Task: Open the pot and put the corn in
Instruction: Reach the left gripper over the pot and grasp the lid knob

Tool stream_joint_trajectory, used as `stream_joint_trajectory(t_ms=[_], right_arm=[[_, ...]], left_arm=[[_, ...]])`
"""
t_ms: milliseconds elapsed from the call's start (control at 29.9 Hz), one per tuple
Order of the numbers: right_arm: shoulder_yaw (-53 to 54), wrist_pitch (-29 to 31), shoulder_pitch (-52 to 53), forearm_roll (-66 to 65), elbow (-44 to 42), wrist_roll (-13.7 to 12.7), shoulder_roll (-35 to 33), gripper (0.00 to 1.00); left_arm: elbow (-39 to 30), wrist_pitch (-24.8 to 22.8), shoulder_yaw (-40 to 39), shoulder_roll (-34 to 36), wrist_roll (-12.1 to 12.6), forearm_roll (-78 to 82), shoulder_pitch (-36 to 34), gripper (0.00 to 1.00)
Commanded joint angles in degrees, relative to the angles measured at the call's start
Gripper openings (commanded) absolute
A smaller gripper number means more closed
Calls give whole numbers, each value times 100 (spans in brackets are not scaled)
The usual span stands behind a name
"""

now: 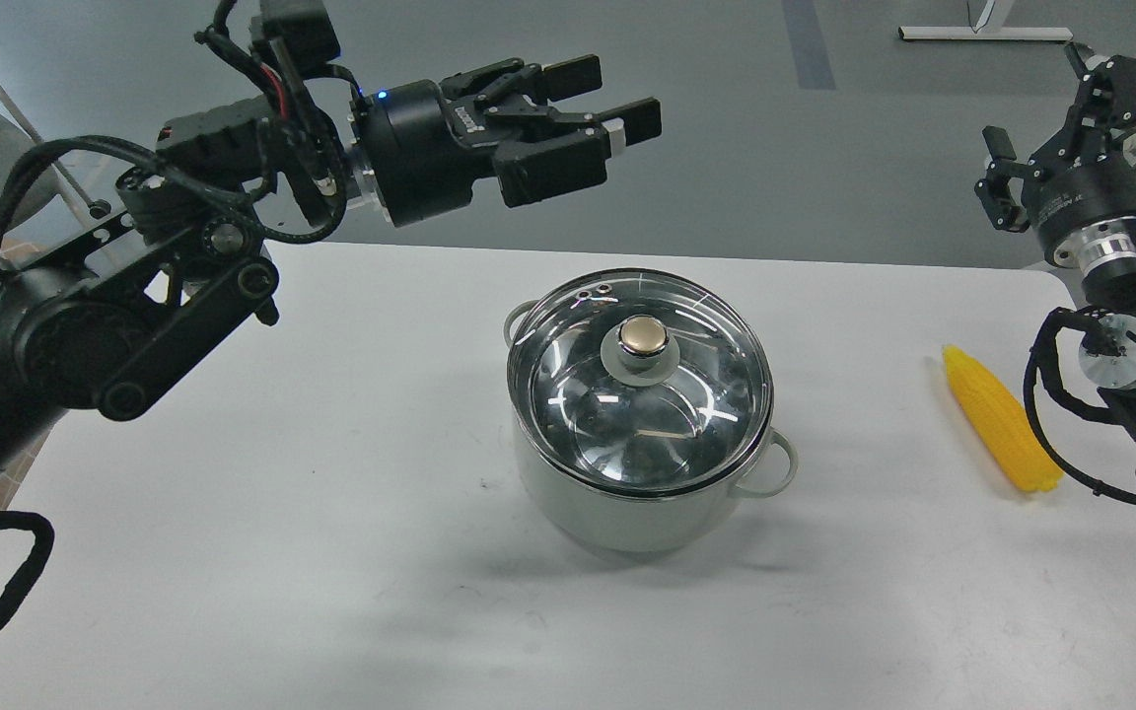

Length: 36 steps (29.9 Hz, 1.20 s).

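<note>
We see the white worktop (282,592) filling most of the head view, with grey floor beyond its far edge. Our left arm (85,335) comes in from the left and hangs above the far left part of the worktop; its left end effector (617,104) points to the right over the far edge, its two fingers parted with a clear gap between them and nothing held. Our right arm (1135,365) stands at the right edge of the worktop; the right end effector (1002,177) is raised above the far right corner, seen dark and partly side-on, its fingers are apart, and we see nothing in it.

The pot (642,493) sits upright near the middle of the worktop, pale grey-green, with one loop handle toward the far left and the other toward the near right. The glass lid (639,394) rests on its rim, closing it, and the brass-coloured knob (644,336) stands at the lid's centre. The steel inside shows through the glass.

The corn (1000,419) lies flat on the worktop close to the right edge, well apart from the pot, its pointed tip toward the far edge and its blunt end toward us, just beside a cable of the right arm
</note>
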Motion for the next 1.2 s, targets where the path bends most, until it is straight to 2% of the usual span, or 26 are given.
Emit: stream_joint_trajectory(t_ms=[0, 200, 568, 1169], right_arm=[[6, -14, -73, 0, 85, 0, -75, 100], [15, -14, -117, 0, 146, 0, -75, 100], [15, -14, -143, 0, 155, 0, -39, 100], [41, -14, -161, 0, 173, 0, -40, 100]], left_arm=[[-26, 408, 745, -38, -159, 1177, -46, 98], [333, 594, 1335, -363, -183, 1639, -99, 98], [1230, 638, 1538, -1084, -183, 1639, -99, 97], [1336, 743, 1688, -961, -183, 1639, 182, 95]])
